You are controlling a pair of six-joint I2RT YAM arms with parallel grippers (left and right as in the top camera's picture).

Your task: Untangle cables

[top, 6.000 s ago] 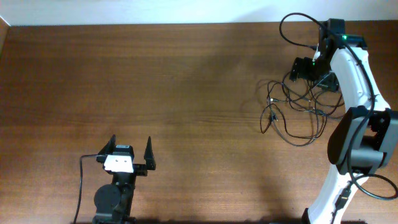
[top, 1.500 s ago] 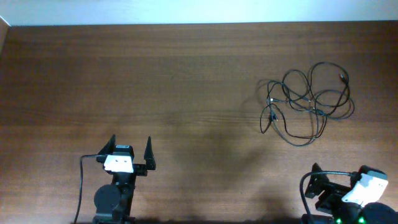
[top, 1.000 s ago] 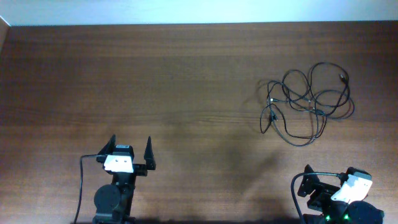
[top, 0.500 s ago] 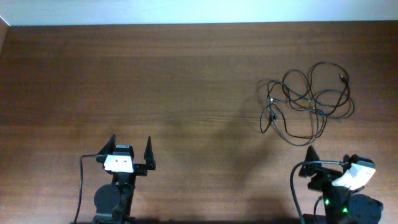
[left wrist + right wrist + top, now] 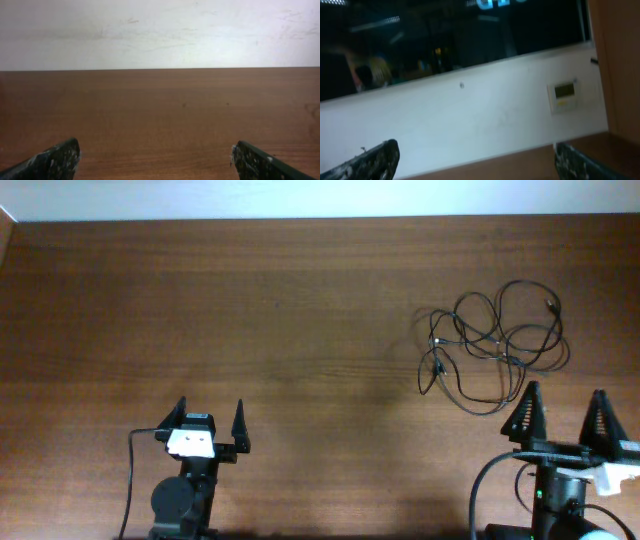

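Observation:
The cables (image 5: 497, 340) lie as a loose black tangle of thin loops on the brown table at the far right in the overhead view. My right gripper (image 5: 562, 412) stands open just in front of the tangle, its fingertips high above the table, with nothing between them. In the right wrist view the right gripper (image 5: 475, 152) is tilted up at a white wall and dark window; no cable shows there. My left gripper (image 5: 210, 413) is open and empty at the front left, far from the cables. The left wrist view shows the left gripper (image 5: 155, 152) over bare wood.
The wooden table (image 5: 250, 310) runs back to a white wall (image 5: 300, 198). Each arm's base sits at the front edge, with thicker black arm cables (image 5: 132, 480) looping beside them.
Six seconds ago the right arm reached over the tangle; it has since drawn back to the front edge. In the last second its gripper swung up and now points over the cables at the wall. Left arm unmoved.

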